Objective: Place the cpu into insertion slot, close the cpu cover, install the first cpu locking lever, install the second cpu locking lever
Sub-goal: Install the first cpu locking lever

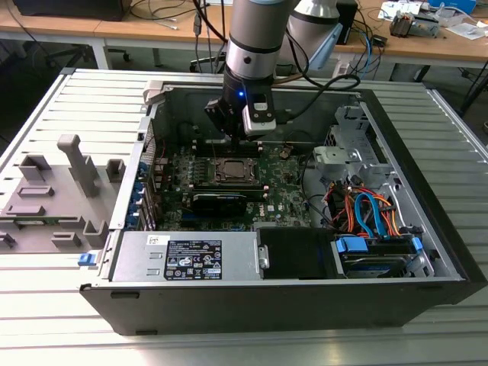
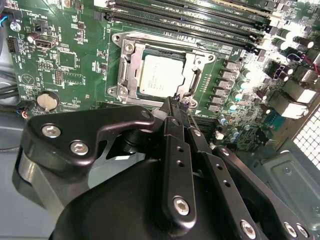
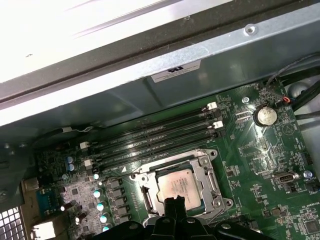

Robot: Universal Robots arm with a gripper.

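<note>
Black gripper (image 2: 181,104) is seen w/ fingers pressed together, tips just above the insertion slot's (image 2: 126,75) edge. Cpu (image 2: 161,75) is seated in that slot, w/ cpu cover (image 3: 212,176) closed around it.

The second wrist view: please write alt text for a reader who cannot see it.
In the second wrist view, the cpu lies in the insertion slot on a green motherboard, with the cpu cover closed over it. The black claw, fingers together, sits at the socket's edge. Long black memory slots run beyond the socket.
</note>
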